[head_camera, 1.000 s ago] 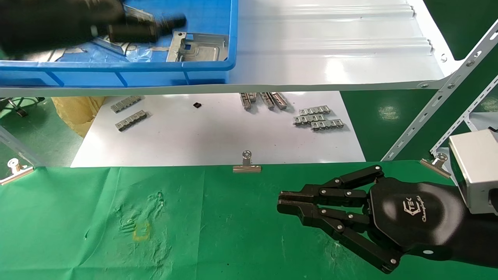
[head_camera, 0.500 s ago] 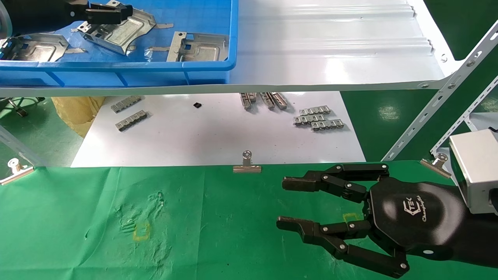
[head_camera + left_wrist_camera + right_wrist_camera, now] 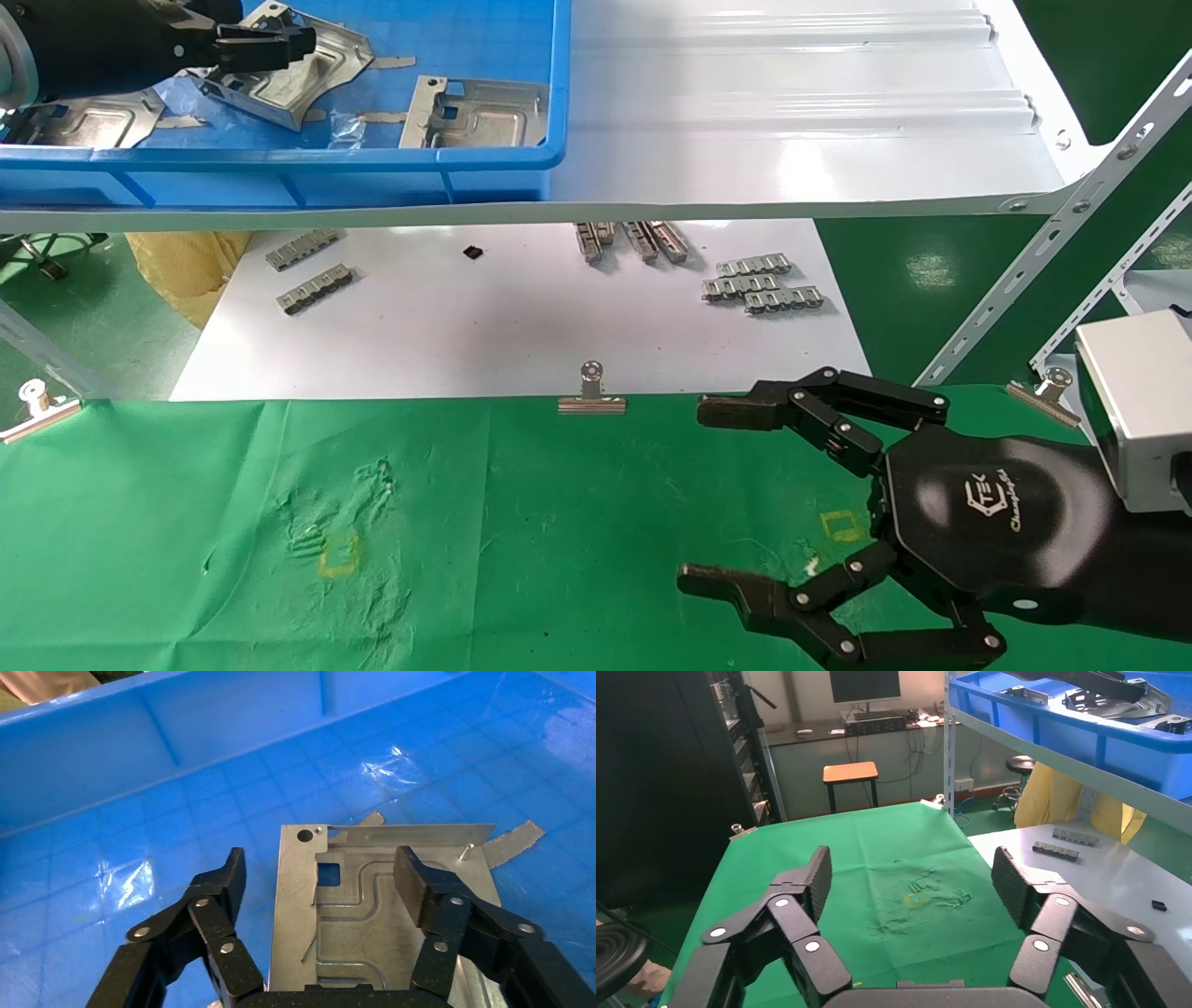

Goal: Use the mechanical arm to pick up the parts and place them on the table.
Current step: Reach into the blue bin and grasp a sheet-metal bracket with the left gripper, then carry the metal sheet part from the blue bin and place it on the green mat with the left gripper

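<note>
Metal parts (image 3: 477, 114), three in blue bin (image 3: 279, 172); left gripper (image 3: 320, 881) and right gripper (image 3: 712, 499) both spread.

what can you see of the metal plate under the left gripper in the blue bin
The shiny grey stamped sheet-metal plate is roughly rectangular, with embossed curving ridges, a square cutout, a round hole at one corner and a bent edge. It sits tilted in the blue plastic bin, raised off the gridded floor at one end. The black left gripper is open, one finger beyond the plate's left edge and the other over its face; whether either finger touches it cannot be told. Thin grey strips poke out beyond its far edge.
</note>
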### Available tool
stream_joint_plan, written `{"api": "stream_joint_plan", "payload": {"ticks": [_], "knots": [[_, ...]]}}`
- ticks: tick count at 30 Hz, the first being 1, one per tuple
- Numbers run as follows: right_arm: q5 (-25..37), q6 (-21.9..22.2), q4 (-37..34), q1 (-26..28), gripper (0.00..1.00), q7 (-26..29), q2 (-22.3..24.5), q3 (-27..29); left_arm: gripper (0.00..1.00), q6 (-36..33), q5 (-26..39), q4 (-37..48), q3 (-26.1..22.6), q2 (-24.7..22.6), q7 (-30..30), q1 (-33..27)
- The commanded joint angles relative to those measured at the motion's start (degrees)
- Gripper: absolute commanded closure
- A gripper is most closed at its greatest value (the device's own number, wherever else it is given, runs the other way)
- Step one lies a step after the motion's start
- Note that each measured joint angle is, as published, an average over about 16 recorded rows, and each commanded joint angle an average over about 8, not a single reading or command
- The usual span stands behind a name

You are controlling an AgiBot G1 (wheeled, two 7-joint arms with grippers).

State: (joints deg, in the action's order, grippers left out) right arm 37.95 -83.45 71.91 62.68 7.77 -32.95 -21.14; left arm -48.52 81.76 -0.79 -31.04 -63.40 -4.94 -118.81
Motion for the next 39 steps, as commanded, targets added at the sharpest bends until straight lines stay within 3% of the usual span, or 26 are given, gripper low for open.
{"api": "stream_joint_plan", "payload": {"ticks": [1,15,22,26,34,39], "knots": [[0.0,0.0,0.0,0.0,0.0,0.0,0.0,0.0,1.0,0.26,-0.03,0.35,0.02,-0.02,-0.16,-0.07],[0.0,0.0,0.0,0.0,0.0,0.0,0.0,-0.01,1.0,-0.88,0.88,0.58,-0.62,0.74,0.37,-0.59],[-0.01,0.0,0.0,0.0,0.0,0.0,0.0,-0.01,1.0,-4.81,-1.2,-0.96,0.8,1.47,1.46,-1.31],[-0.01,0.0,0.0,0.0,0.0,0.0,0.0,-0.01,1.0,-12.03,-3.36,-3.12,2.15,2.14,3.58,-1.72],[-0.01,0.0,0.0,0.0,0.0,-0.01,0.0,-0.01,1.0,-34.29,-6.73,-6.93,3.6,3.14,10.34,-1.18],[-0.01,0.0,0.0,0.0,0.0,-0.01,0.0,-0.01,1.0,-41.89,-6.53,-9.09,2.49,2.59,15.07,0.16]]}}
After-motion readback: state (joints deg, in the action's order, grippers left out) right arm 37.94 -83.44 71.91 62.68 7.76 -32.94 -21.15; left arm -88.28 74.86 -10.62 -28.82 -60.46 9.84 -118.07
